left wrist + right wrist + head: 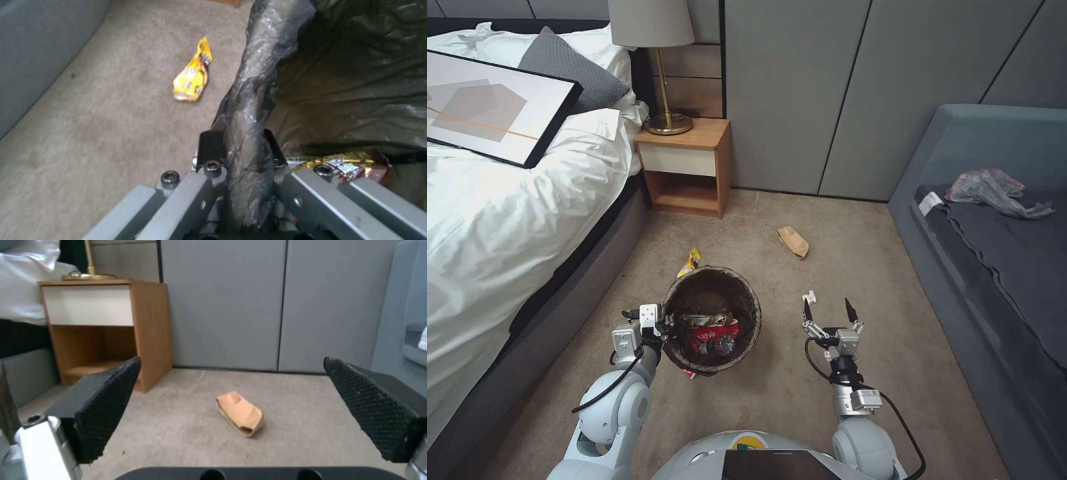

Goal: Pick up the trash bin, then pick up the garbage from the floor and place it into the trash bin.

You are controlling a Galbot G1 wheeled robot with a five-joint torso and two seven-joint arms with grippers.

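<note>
The robot's left gripper [662, 327] is clamped on the near-left rim of the trash bin [712, 319], one finger outside and one inside the dark bag folded over the edge; in the left wrist view the fingers [209, 150] pinch the bagged rim [249, 110] tightly between them. The bin stands upright with its mouth facing up, held in front of the robot, though whether its base touches the carpet is hard to tell from above. Inside lie a red-and-white wrapper, a clear plastic bottle and a gold wrapper [342, 163]. The right gripper [830, 310] hovers over the carpet to the right of the bin, its two black fingers spread wide and holding nothing; a small white wad [809, 295] lies just beside its left fingertip. Ahead of it, a tan paper piece [240, 413] rests on the beige carpet [854, 267], its long axis running diagonally, away toward the nightstand side and near toward the sofa side. A yellow snack wrapper [192, 78] lies on the floor just behind the bin, near the bed. The room holds a bed [500, 220] with white linen on the left, a wooden nightstand [687, 167] with a brass lamp [664, 73], grey wall panels [840, 87] and a grey sofa [994, 253] on the right.
</note>
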